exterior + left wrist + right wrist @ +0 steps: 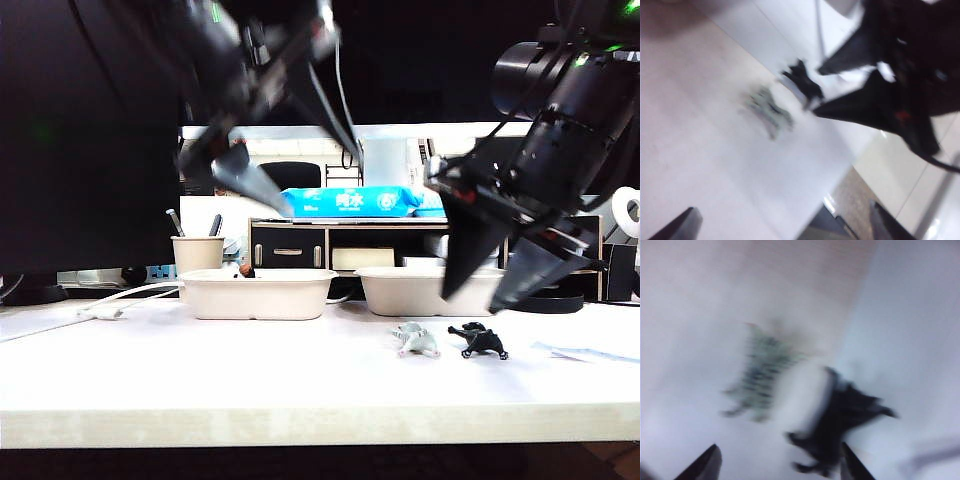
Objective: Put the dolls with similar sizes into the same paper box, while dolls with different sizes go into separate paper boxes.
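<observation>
Both grippers hang above the table with nothing between their fingers. Seen from the exterior camera, the left gripper [235,165] is blurred, high over the left paper box [258,293], its fingers spread. The right gripper [500,268] stands in front of the right paper box [415,290], its two dark fingers splayed apart and pointing down, above the black animal [479,341]. Just beside that, to the left, lies the white striped animal [415,340]; both rest on the white table [250,380], in front of the boxes. A small dark-and-orange shape shows over the left box's rim. A beige pen cup [197,253] stands behind that box.

From the left wrist, the finger tips [677,227] sit wide apart and empty; the two animals and the right gripper appear beyond, all blurred.

From the right wrist, the fingers [702,465] are parted over the black animal [840,422], with the striped one [760,372] alongside.
</observation>
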Robot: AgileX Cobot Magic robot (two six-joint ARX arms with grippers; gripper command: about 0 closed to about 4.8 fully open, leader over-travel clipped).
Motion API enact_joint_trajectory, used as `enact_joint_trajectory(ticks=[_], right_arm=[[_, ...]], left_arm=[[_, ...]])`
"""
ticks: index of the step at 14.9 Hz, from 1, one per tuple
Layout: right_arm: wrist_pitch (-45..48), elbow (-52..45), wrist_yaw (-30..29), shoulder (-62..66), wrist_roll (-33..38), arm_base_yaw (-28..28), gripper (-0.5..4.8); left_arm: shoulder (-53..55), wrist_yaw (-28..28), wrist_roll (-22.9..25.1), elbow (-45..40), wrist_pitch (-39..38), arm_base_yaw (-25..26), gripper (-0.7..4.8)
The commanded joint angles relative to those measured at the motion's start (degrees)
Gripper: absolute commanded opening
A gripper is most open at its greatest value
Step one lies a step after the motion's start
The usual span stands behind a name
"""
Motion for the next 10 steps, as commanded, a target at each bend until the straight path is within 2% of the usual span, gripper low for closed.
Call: enact_joint_trajectory(ticks=[1,5,8,10], right_arm=[[-0.61,0.17,3.08,-0.11,-0.76,0.00,3.65],[-0.66,0.17,7.15,0.61,-0.72,0.00,3.71],[0.39,0.17,6.86,3.89,-0.48,0.04,3.67],[1.51,0.17,4.11,5.57,1.49,0.13,3.67]], left_arm=[[0.26,0.66,-0.83,-1.53,1.40,-0.55,4.79],[0.24,0.61,-0.85,-1.53,2.69,-0.55,4.79],[0.24,0.63,-0.85,-1.53,2.45,-0.61,4.79],[0.24,0.59,-0.85,-1.53,2.49,-0.61,4.79]])
